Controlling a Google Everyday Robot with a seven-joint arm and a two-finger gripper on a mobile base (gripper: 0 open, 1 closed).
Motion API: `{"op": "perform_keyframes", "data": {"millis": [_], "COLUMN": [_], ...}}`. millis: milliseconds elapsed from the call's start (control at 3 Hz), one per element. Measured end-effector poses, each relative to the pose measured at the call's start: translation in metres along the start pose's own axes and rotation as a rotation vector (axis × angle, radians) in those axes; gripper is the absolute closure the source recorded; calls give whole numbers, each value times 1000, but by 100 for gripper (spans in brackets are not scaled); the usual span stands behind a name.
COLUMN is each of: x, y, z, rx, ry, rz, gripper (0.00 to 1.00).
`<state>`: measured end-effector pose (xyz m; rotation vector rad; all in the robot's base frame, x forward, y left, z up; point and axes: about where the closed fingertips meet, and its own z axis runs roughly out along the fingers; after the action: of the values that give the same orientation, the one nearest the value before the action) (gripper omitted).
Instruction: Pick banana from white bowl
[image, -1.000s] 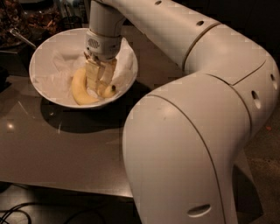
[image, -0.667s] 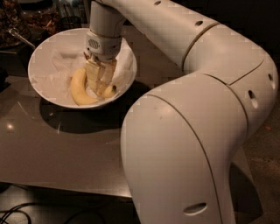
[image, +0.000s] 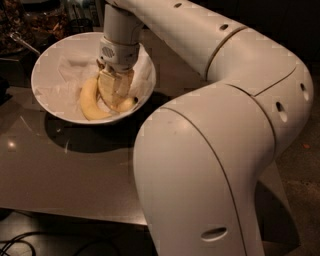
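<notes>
The white bowl, lined with crumpled white paper, stands at the back left of the table. Two yellow bananas lie in it. The thicker, curved one is to the left of my gripper. The slimmer banana has a small dark tip and pokes out to the right from under the gripper. My gripper reaches straight down into the bowl and sits right over the slimmer banana, hiding most of it.
The bowl rests on a grey-brown table whose front edge runs along the bottom. My large white arm fills the right half of the view. Dark clutter and a metal utensil lie behind the bowl at the far left.
The gripper stays down in the bowl over the bananas. The bowl has shifted very slightly to the left.
</notes>
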<state>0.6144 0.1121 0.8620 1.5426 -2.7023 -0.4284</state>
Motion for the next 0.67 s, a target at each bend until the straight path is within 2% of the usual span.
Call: {"op": "perform_keyframes", "data": {"millis": [667], "x": [-2], "y": [-2], "z": [7], "rx": [-14], "ry": [16], "rz": [8], "gripper": [63]}}
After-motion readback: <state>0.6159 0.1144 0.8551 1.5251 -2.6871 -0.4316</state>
